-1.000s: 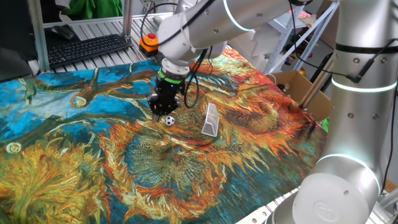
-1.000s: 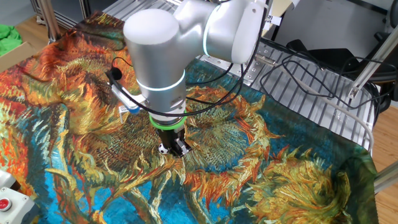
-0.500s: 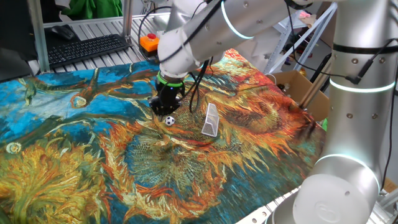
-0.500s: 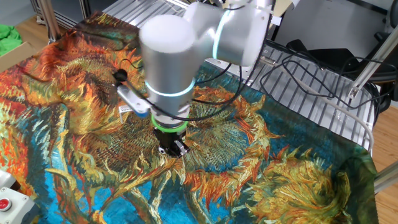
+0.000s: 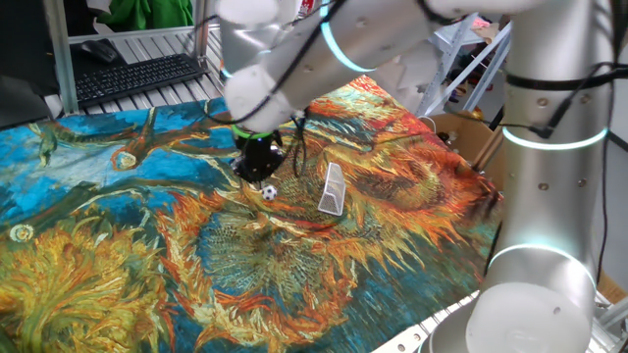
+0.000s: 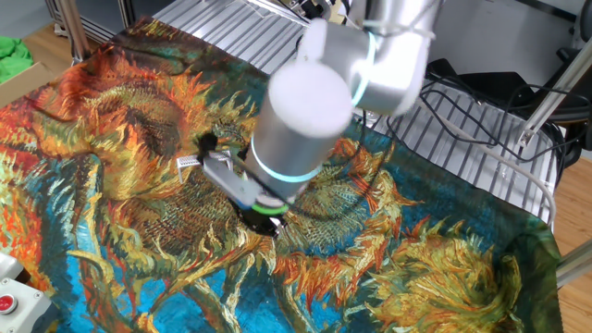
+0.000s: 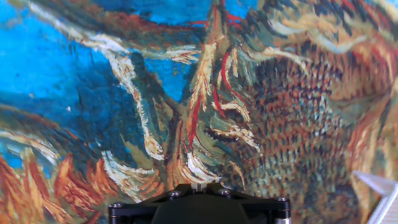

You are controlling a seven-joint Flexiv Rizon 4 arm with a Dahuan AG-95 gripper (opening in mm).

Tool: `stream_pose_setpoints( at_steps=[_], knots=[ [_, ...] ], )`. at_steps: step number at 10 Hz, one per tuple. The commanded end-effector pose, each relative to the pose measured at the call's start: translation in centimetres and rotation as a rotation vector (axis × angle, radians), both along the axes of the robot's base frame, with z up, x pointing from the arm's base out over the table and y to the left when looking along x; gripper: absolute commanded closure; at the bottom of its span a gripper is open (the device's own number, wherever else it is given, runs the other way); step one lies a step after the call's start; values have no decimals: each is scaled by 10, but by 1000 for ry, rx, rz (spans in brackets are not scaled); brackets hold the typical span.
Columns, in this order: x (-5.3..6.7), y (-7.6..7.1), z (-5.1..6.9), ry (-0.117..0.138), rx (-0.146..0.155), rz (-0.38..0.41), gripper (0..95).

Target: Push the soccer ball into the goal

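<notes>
We see the silver Flexiv arm bent low over a table draped in a sunflower-painting cloth (image 5: 118, 255) of blue, orange and gold, its black two-finger gripper (image 5: 257, 175) pointing down close to the fabric near the middle of the table. Just beside the gripper's tip, on the side toward the near edge in the one fixed view, sits the tiny white soccer ball with black patches (image 5: 269, 192), resting on the cloth; whether the fingers touch it we cannot tell. A little apart from the ball, toward the right edge in that view, stands the small white goal frame with pale mesh netting (image 5: 334, 189), tilted on the cloth, with open fabric between it and the ball. From the other fixed view the arm's round joint hides most of the hand, and only the dark gripper (image 6: 268, 218) tip shows under a green ring, low over the sunflower pattern; the ball is not visible there. In the hand view the black gripper body (image 7: 199, 205) fills the bottom edge, and a pale corner of the goal (image 7: 379, 186) peeks in at the lower right. Whether the fingers are spread or pressed together we cannot tell from any view.
</notes>
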State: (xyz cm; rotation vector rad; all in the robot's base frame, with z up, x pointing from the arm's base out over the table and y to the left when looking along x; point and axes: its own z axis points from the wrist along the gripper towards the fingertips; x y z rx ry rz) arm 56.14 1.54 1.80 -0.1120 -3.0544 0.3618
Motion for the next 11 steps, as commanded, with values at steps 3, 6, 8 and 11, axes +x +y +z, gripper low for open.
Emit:
stream_pose_setpoints(
  at_steps=[3, 6, 8, 11],
  knots=[
    [-2, 5, -1, -7, 227, -188, 950],
    [-4, 13, 2, -6, 277, -238, 950],
    [-7, 18, 3, -5, 278, -238, 950],
    [-21, 21, -5, -10, 280, -221, 950]
  ],
)
